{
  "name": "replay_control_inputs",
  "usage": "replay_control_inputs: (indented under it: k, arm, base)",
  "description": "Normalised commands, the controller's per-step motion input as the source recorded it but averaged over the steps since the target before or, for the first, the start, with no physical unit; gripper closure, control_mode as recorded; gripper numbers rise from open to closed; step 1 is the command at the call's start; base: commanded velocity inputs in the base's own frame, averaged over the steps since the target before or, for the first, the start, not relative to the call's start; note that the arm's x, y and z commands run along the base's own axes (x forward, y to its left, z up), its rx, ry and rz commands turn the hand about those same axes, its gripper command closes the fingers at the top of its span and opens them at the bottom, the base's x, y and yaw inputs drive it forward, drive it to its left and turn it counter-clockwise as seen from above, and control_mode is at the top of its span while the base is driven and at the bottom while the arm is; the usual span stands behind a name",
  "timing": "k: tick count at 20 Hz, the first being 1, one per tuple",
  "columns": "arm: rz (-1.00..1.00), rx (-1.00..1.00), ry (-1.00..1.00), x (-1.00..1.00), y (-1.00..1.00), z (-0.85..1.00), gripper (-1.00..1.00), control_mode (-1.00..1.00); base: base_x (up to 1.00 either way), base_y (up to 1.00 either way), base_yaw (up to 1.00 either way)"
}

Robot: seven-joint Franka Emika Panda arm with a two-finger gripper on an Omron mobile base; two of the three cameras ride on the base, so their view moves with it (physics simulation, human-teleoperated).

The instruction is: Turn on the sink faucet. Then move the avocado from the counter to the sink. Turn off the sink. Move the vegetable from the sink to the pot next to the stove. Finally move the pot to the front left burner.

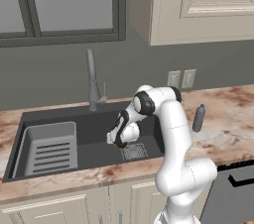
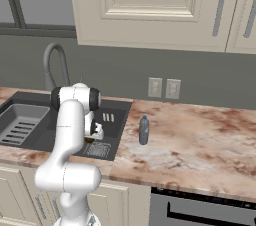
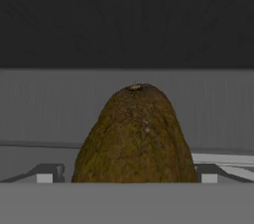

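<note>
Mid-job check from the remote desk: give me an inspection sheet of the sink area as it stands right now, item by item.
Surface: marbled counter around a dark sink, with a slotted tray at the sink's left end.
Job's things: avocado between the finger tips, low over the sink near the drain grate; faucet stands behind the sink, and I cannot tell if water is running. Pot: nothing seen.
Clutter: a grey bottle upright on the counter right of the sink.
Grippers: gripper open, jaws on either side of the avocado.
Cables: nothing seen.
Surroundings: window, cream wall cabinets, two wall outlets.
</note>
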Motion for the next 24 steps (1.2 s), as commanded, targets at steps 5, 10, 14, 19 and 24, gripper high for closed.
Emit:
replay_control_inputs:
  k: [5, 10, 14, 19, 24]
  arm:
    - [0.0, 0.0, 0.0, 0.1, 0.0, -0.23, 1.0, -1.0]
    - [0.0, 0.0, 0.0, 0.04, 0.0, -0.31, 1.0, -1.0]
    - [0.0, 0.0, -0.03, -0.25, 0.0, -0.13, 1.0, -1.0]
    - [-0.04, 0.0, -0.06, -0.33, 0.0, 0.27, 1.0, -1.0]
    - [-0.06, 0.0, -0.03, -0.18, -0.01, 0.67, 1.0, -1.0]
  base:
    - [0.0, 0.0, 0.0]
    - [0.0, 0.0, 0.0]
    - [0.0, 0.0, 0.0]
    - [0.0, 0.0, 0.0]
    - [0.0, 0.0, 0.0]
